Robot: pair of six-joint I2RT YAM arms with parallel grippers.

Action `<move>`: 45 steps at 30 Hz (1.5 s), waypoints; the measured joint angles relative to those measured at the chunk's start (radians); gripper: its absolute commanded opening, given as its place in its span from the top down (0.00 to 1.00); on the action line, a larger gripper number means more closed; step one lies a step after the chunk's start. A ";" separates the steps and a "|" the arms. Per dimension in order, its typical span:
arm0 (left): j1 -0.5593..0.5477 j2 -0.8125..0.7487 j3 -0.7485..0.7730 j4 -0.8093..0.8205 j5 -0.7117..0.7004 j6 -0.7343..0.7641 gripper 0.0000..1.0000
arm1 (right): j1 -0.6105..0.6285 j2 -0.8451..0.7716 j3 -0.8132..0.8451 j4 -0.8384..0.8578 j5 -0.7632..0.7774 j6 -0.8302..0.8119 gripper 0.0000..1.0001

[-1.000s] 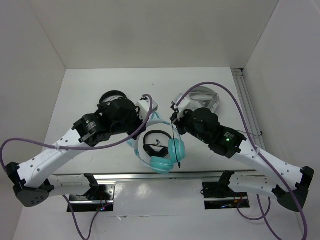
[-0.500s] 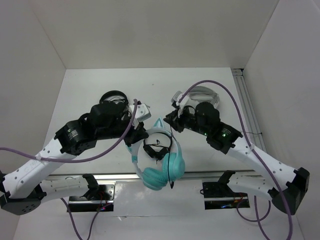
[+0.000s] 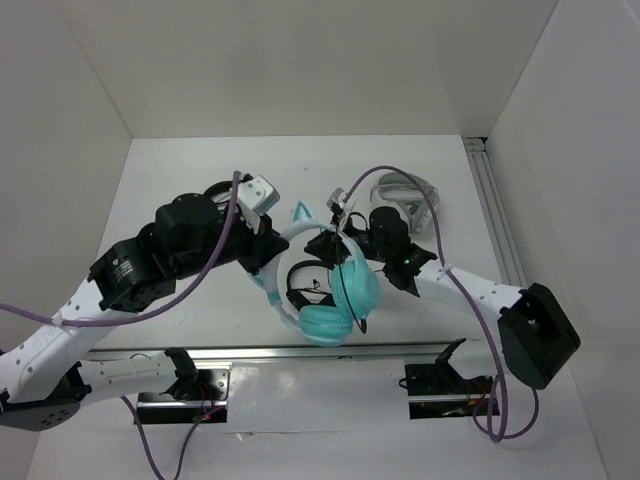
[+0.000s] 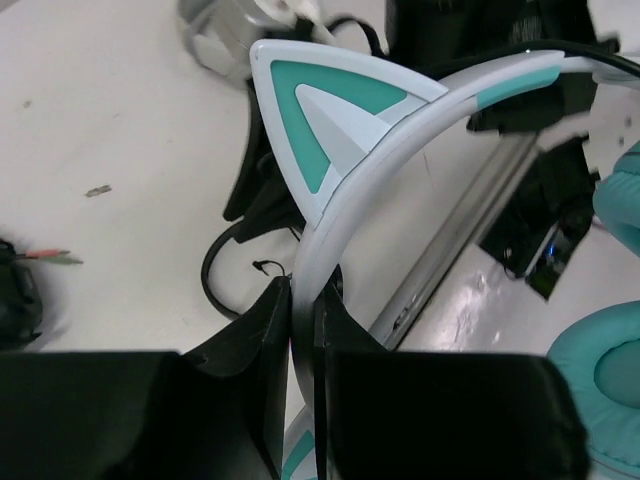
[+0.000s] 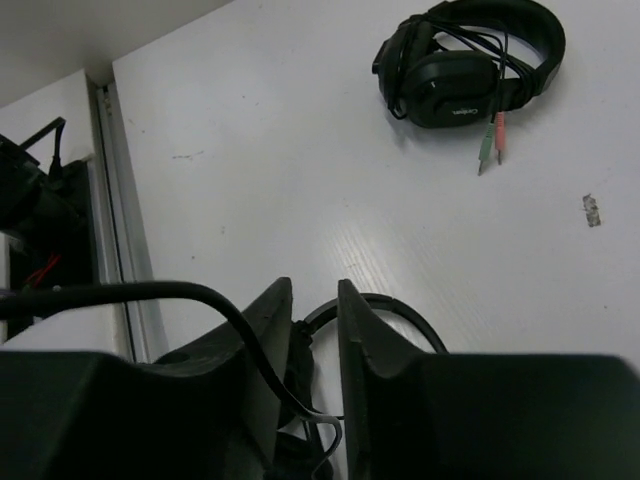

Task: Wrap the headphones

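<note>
The headphones (image 3: pixel 340 300) have teal ear cups and a pale headband with cat ears. They hang tilted above the table's near middle. My left gripper (image 3: pixel 278 250) is shut on the headband, seen in the left wrist view (image 4: pixel 303 290) just below one cat ear (image 4: pixel 330 120). My right gripper (image 3: pixel 335 240) is under the headband. Its fingers stand narrowly apart (image 5: pixel 315 290) and the thin black cable (image 5: pixel 215 300) crosses the left finger and bends in between them. Other, black headphones lie on the table (image 3: pixel 305 292).
Small black headphones (image 5: pixel 465 65) lie at the back left, mostly hidden under my left arm in the top view. Grey-white headphones (image 3: pixel 405 195) lie at the back right. A metal rail (image 3: pixel 300 352) runs along the near edge and another (image 3: pixel 495 220) along the right.
My left gripper has carried the headband up and back, so the ear cups swung toward the right. My right gripper has moved left, down and in under the headband with the cable.
</note>
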 measured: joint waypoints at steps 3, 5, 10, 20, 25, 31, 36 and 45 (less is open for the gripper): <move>0.000 0.000 0.047 -0.003 -0.084 -0.060 1.00 | -0.013 0.072 -0.023 0.093 -0.013 0.032 0.77; 0.000 0.001 0.093 -0.006 -0.133 -0.108 1.00 | -0.024 0.124 -0.038 0.145 -0.019 0.055 0.77; 0.000 0.001 0.181 0.000 -0.245 -0.215 1.00 | -0.050 0.188 -0.077 0.237 -0.037 0.103 0.86; 0.001 0.018 0.206 -0.054 -0.587 -0.433 1.00 | -0.053 0.194 -0.151 0.327 -0.016 0.148 1.00; 0.056 0.097 0.309 -0.155 -0.745 -0.533 1.00 | 0.002 0.066 -0.210 0.215 0.146 0.144 1.00; 0.171 0.207 0.360 -0.206 -0.834 -0.645 1.00 | 0.201 -0.145 -0.186 0.040 0.364 0.140 1.00; 0.259 0.311 0.364 -0.274 -0.851 -0.729 1.00 | 0.313 -0.133 -0.079 -0.160 0.500 0.122 1.00; 0.299 0.504 0.367 -0.377 -0.943 -0.721 1.00 | 0.496 -0.135 0.180 -0.478 0.720 0.060 1.00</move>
